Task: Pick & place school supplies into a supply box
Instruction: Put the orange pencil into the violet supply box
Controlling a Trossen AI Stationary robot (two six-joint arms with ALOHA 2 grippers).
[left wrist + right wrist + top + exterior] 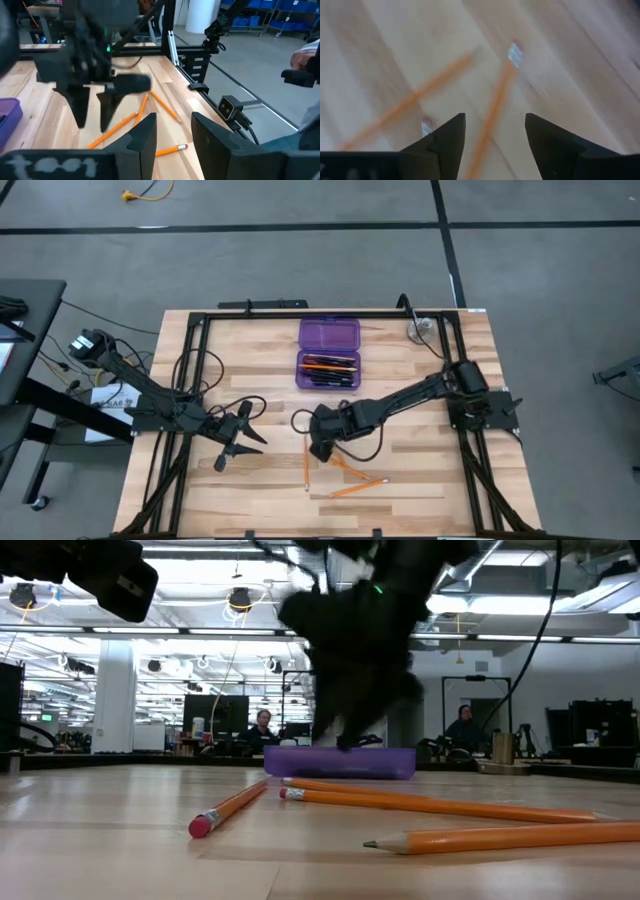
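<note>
From overhead I see the purple supply box (329,354) lying open at the far middle of the bench (250,350), its lid half empty and the nearer half holding a bundle of orange pencils and dark pens (328,368). Four orange pencils are loose on the wood nearer to me: one (305,463) lying lengthwise, two angled just beside the right arm's end, and a fourth (359,487) closest to the front edge.

My right gripper (320,448) hangs over these loose pencils, just above the bench. Its wrist camera looks down between the two dark fingers (445,145), which stand apart with nothing between them; blurred pencils lie on the wood below.

My left gripper (228,452) waits to the left of the pencils, fingers parted and holding nothing. A round silver disc (418,330) sits near the far right corner. In the low view, people sit at desks in the room behind.
</note>
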